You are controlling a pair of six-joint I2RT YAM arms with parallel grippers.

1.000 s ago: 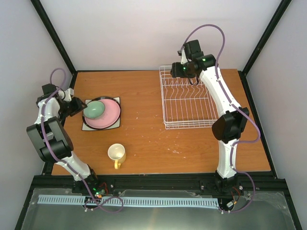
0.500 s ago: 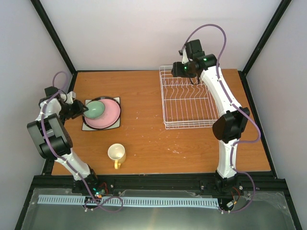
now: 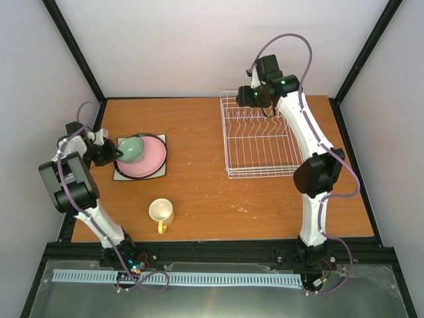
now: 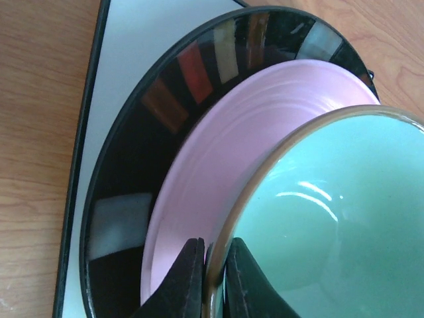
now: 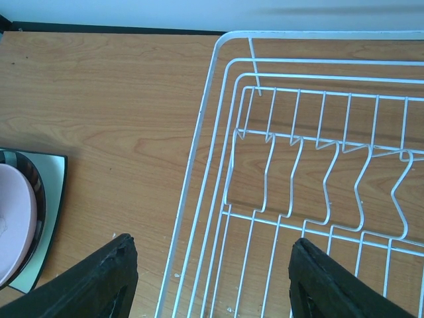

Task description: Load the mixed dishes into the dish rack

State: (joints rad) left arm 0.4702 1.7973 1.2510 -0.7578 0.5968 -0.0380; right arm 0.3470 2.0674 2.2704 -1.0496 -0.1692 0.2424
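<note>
A mint-green bowl sits tilted on a pink plate, which lies on a dark-rimmed plate and a white square plate. My left gripper is shut on the bowl's left rim; in the left wrist view its fingers pinch the rim of the bowl over the pink plate. A yellow mug stands near the front. My right gripper is open and empty above the far left corner of the white wire dish rack. No green plate shows.
The rack's upright slots run along its far side. Dark frame posts stand at the table's back corners, and white walls close in the sides.
My left gripper has moved right and closed on the bowl's rim, and the bowl has tipped up a little. The right arm has not moved.
</note>
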